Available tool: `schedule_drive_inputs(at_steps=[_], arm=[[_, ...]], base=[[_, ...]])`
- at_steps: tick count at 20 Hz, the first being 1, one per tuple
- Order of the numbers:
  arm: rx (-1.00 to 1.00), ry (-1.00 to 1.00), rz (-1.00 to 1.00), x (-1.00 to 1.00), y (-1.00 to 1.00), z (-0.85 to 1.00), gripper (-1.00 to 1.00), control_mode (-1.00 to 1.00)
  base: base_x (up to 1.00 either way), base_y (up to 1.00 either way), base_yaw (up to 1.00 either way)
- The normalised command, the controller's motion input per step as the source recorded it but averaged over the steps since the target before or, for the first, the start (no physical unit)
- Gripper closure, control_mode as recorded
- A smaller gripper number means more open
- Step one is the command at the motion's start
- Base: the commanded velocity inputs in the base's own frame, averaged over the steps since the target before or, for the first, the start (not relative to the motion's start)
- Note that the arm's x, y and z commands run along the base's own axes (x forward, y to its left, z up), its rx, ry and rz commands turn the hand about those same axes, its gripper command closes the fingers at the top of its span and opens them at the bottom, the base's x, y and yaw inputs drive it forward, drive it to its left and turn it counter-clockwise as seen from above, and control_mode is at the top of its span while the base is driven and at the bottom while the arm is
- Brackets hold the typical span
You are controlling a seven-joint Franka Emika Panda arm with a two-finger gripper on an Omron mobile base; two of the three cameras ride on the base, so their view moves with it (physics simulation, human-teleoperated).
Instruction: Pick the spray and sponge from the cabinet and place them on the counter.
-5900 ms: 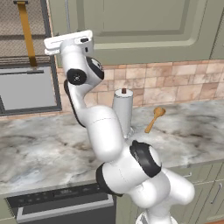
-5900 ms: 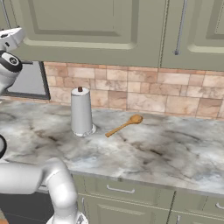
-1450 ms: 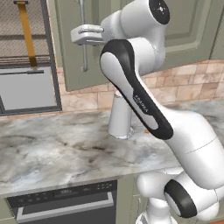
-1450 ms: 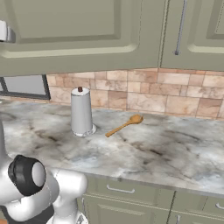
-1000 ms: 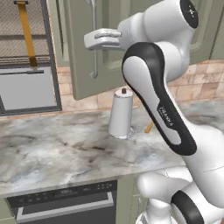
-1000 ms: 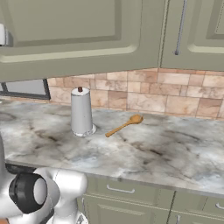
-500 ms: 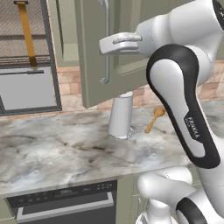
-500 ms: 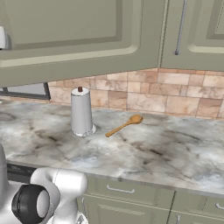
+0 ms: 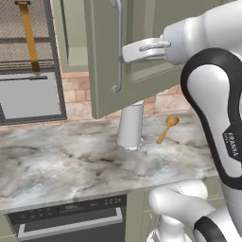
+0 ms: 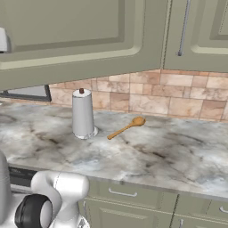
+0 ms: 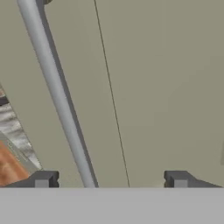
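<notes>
The olive-green cabinet door point(image 9: 101, 61) stands swung partly open, and from the right base view it spans the top as a wide panel point(image 10: 80, 40). My gripper point(image 9: 124, 52) is at the door's metal bar handle point(image 9: 117, 47). In the hand view the gripper point(image 11: 109, 179) is open, with the handle point(image 11: 57, 96) passing between its wide-apart fingertips point(image 11: 41, 179) nearer the left one, untouched by either. The spray and the sponge are hidden. The marble counter point(image 9: 71, 160) runs below the door.
A white paper-towel roll point(image 9: 130, 125) stands on the counter point(image 10: 169, 151) under the open door, with a wooden spoon point(image 9: 166, 128) to its right. The wire-mesh unit with an orange strap point(image 9: 29, 42) hangs at the left. Another shut cabinet door with a handle point(image 10: 183, 26) is at the right.
The cabinet door has swung further open, with the gripper moving right along with its handle. The fingers have spread apart and let go of the handle.
</notes>
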Motion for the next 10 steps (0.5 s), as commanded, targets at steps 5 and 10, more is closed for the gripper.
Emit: schedule_drive_inputs(at_steps=[5,10], arm=[[0.00,-0.06,0.09,-0.44,0.01,0.07,-1.00,-1.00],[0.00,-0.06,0.08,-0.53,0.30,0.11,-1.00,-1.00]], base=[[0.00,0.00,0.00],[0.00,0.00,0.00]])
